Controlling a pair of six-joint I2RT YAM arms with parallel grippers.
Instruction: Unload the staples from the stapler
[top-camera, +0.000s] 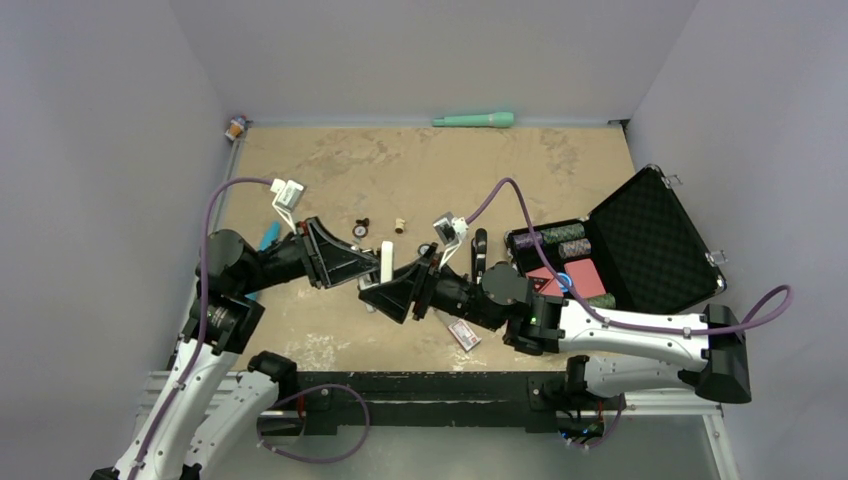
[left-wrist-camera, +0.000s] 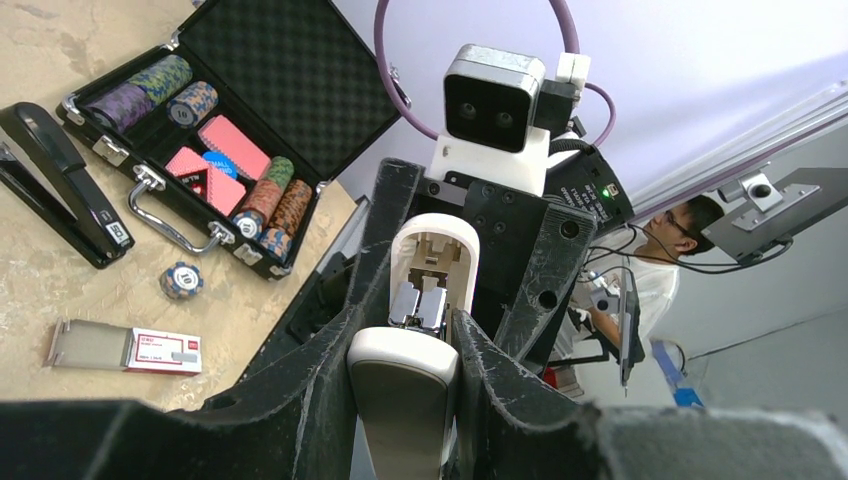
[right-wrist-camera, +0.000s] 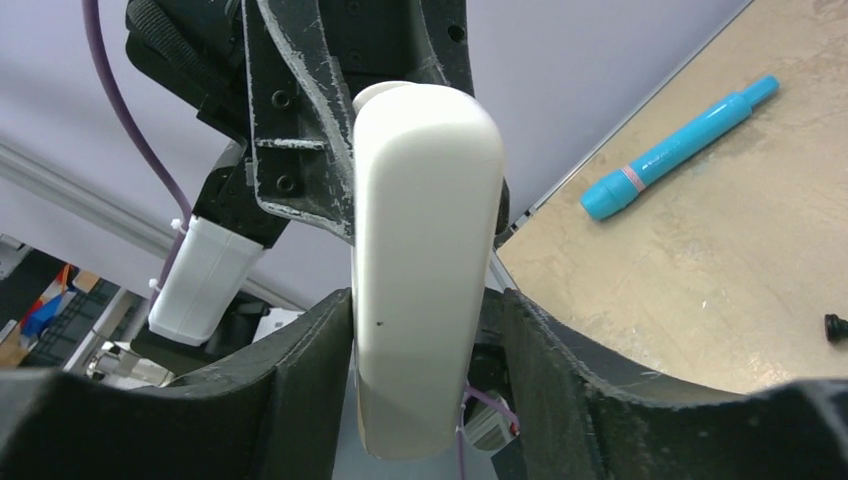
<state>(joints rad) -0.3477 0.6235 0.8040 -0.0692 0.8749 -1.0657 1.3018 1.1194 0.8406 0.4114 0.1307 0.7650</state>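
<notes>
Both grippers meet over the table's middle on a white stapler (top-camera: 386, 262). My left gripper (top-camera: 368, 264) is shut on its white lower half (left-wrist-camera: 405, 400). The lid (left-wrist-camera: 435, 250) stands open beyond it, with chrome metal (left-wrist-camera: 420, 305) showing inside. My right gripper (top-camera: 368, 290) is closing on the white body (right-wrist-camera: 425, 260), seen from its smooth outer side. In each wrist view the fingers (left-wrist-camera: 500, 380) (right-wrist-camera: 300, 380) flank the white shell closely. A slim black stapler (top-camera: 479, 250) lies on the table beside the case, untouched; it also shows in the left wrist view (left-wrist-camera: 60, 185).
An open black case (top-camera: 640, 235) with poker chips sits at right. A small staple box (top-camera: 463, 335) and a loose chip (left-wrist-camera: 181, 280) lie near it. A teal marker (right-wrist-camera: 680, 150) lies at left, a green tube (top-camera: 474, 120) at the back wall, and small bits (top-camera: 361, 228) in the middle.
</notes>
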